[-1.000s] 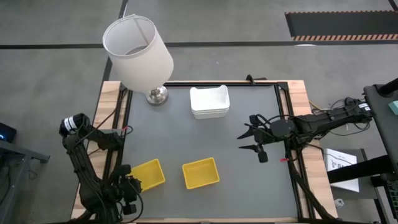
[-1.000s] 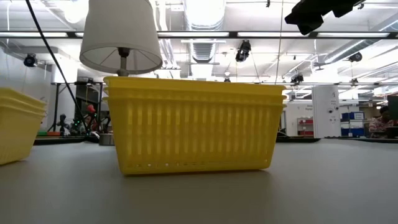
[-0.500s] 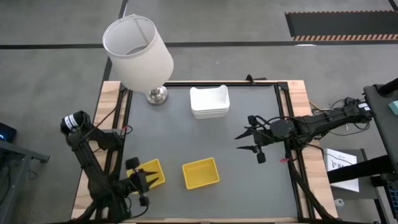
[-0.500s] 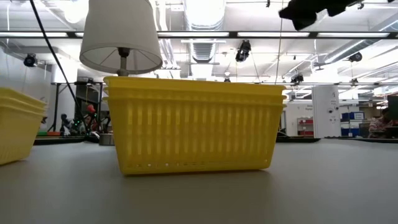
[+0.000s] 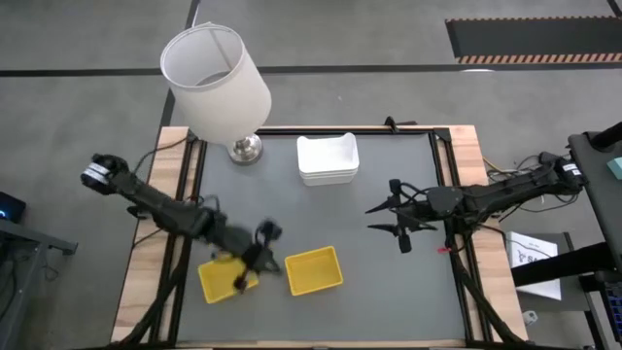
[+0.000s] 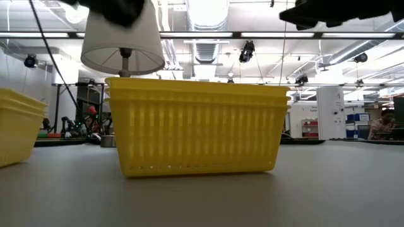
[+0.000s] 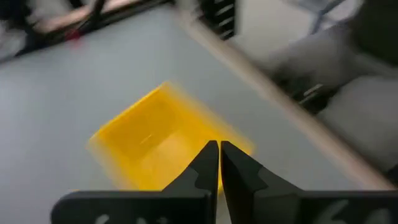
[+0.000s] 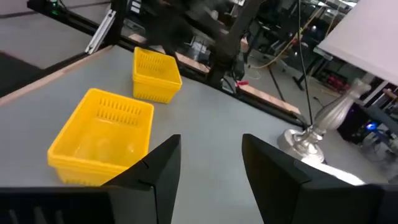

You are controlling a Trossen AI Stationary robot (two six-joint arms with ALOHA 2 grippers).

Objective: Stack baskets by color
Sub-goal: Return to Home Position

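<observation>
Left claw (image 5: 260, 248), pressed together, hung between left yellow baskets (image 5: 219, 280) and right yellow baskets (image 5: 313, 270) at the near edge of the surface (image 5: 389, 292); spread right claw (image 5: 387, 220) sat farther off.

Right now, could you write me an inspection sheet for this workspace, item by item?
Surface: grey table mat with a wooden border.
Job's things: white baskets stacked at the back; centre yellow stack and left yellow stack standing apart at the front.
Clutter: lamp at the back left corner.
End effectors: left end effector shut, empty, above the left yellow stack's edge; right end effector open, empty, above the mat's right side.
Cables: bundle along the right arm.
Surroundings: striped floor mat; paper sheet.
</observation>
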